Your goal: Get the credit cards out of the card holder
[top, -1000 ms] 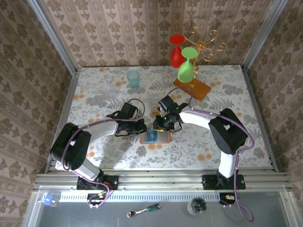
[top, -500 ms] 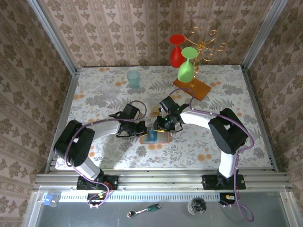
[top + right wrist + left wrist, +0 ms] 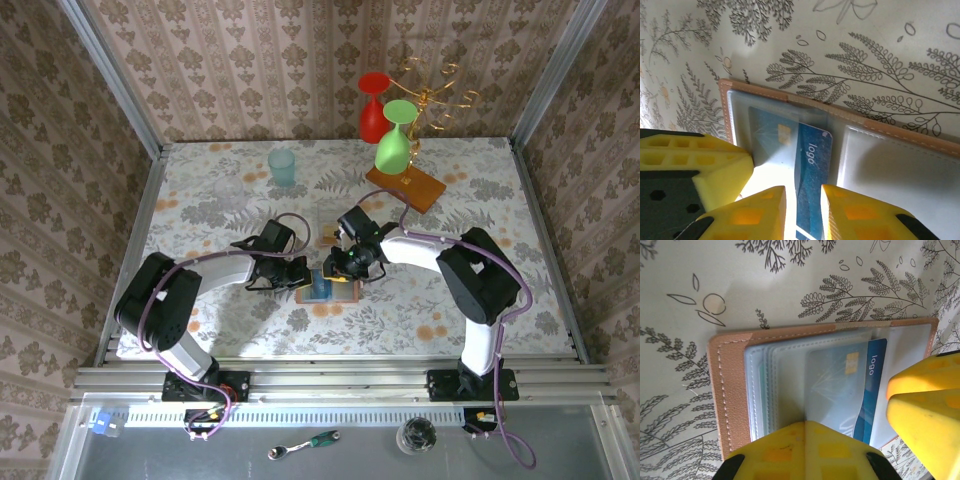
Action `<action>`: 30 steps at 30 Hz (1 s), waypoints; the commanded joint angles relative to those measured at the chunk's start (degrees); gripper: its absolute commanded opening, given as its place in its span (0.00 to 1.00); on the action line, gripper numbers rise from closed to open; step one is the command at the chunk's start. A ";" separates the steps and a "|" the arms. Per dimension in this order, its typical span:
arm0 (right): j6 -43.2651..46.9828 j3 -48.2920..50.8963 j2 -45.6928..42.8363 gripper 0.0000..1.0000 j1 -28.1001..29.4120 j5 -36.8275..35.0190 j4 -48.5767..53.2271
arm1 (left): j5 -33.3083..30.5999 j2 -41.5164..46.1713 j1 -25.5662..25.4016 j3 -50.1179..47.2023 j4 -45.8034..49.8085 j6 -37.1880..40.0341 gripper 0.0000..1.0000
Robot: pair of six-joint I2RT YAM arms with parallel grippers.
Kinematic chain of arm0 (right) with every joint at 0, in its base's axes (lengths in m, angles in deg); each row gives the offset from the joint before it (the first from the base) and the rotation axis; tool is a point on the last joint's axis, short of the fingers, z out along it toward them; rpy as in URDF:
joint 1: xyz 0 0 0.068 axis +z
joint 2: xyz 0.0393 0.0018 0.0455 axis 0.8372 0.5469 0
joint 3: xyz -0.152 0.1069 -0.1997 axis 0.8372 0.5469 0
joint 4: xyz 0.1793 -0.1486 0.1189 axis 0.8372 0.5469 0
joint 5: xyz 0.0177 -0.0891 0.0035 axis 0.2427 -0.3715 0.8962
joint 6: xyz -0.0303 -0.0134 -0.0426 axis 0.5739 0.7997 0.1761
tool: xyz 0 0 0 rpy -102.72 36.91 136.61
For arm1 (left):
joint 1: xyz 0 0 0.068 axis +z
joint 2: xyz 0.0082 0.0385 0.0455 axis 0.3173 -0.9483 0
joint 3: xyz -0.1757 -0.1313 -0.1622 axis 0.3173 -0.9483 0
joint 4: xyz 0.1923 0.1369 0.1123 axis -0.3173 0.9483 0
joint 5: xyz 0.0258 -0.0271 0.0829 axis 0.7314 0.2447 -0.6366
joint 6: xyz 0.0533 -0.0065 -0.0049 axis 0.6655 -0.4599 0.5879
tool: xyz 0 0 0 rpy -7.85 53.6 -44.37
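Left gripper (image 3: 297,272) clenched, pinning the card holder (image 3: 727,390) — blue card (image 3: 812,165) half out, right gripper's (image 3: 803,200) hold I can't tell.

White-black arms (image 3: 215,268), yellow pincer fingers (image 3: 755,215)

Left claw (image 3: 298,272) and right claw (image 3: 336,268) crowd the card holder (image 3: 328,291); cup (image 3: 282,167) well apart.

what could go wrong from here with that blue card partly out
The blue card is only partly out of the card holder; if the right gripper pinches its edge weakly, it may slip off. The shut left gripper pins just one edge of the holder, so a pull might drag it along. The two grippers sit close together and could bump.
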 commanded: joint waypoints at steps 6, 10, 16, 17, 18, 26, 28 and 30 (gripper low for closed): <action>-1.79 1.60 1.30 0.27 -0.39 2.59 -2.11 | -1.31 -1.14 -0.13 0.50 2.87 1.34 0.00; -2.14 1.75 1.39 0.27 -0.39 3.42 -2.60 | -1.24 -1.18 -0.13 0.49 2.90 1.40 0.00; -5.07 3.48 0.79 0.27 -0.63 6.60 -6.75 | -1.15 -1.36 -0.13 0.47 2.75 1.25 0.00; -5.17 3.51 0.69 0.27 -0.64 6.49 -6.87 | -1.14 -1.47 -0.13 0.49 2.75 1.39 0.00; -5.23 3.71 0.51 0.26 -0.73 6.24 -6.91 | -1.07 -1.47 -0.13 0.54 2.75 1.33 0.00; -5.85 5.90 -0.80 0.21 -1.18 6.10 -8.09 | -1.16 -1.30 -0.12 0.32 2.78 1.30 0.00; -6.04 6.23 -0.98 0.20 -1.18 6.31 -8.65 | -1.18 -1.24 -0.12 0.26 2.75 1.18 0.00; -6.44 6.61 -0.93 0.19 -1.27 6.77 -9.37 | -1.16 -1.23 -0.13 0.25 2.75 1.17 0.00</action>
